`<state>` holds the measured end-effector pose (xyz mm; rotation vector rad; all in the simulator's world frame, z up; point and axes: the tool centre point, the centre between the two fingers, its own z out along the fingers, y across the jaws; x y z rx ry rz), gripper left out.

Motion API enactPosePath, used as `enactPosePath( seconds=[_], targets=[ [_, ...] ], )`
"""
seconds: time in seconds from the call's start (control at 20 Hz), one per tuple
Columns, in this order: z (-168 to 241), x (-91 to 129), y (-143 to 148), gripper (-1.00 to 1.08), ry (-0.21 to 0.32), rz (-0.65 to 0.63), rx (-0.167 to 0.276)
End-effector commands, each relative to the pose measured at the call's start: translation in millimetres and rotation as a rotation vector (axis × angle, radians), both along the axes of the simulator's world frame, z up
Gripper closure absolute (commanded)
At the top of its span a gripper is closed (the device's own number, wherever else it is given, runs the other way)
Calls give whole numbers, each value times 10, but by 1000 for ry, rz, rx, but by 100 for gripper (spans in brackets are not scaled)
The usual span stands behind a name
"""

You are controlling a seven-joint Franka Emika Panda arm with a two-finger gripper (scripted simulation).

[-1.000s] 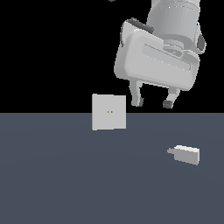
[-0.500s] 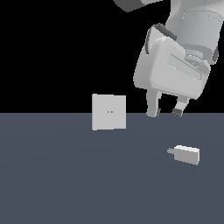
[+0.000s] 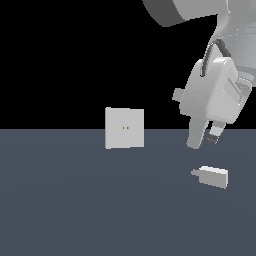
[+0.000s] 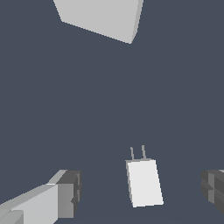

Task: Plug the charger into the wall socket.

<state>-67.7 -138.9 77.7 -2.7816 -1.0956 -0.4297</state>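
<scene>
The charger (image 3: 212, 176) is a small light grey block lying on the dark floor at the exterior view's right, its short stub pointing toward the wall socket. In the wrist view the charger (image 4: 144, 182) shows two thin prongs at one end. The wall socket (image 3: 124, 128) is an upright light grey square plate with two tiny orange-brown holes, standing to the exterior view's left of the charger; its block (image 4: 101, 16) also shows in the wrist view. My gripper (image 3: 205, 141) hangs open just above the charger, holding nothing, one finger on each side of it in the wrist view.
Everything stands on a flat dark grey-blue floor (image 3: 75, 210) under a black background. The arm's large grey links (image 3: 210, 15) fill the upper part of the exterior view's right.
The gripper has moved toward the exterior view's right and downward, from above and beside the socket to just over the charger. Charger and socket have not moved.
</scene>
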Motion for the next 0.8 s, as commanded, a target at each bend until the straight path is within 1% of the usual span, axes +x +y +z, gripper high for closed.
enactPosePath(
  seconds=[0.0,0.4,0.75],
  targets=[
    [-46,2,-50,-92,-9,27,4],
    [-149,13,-160,-92,-25,84,12],
    [-165,18,-176,-92,-26,93,13]
  ],
)
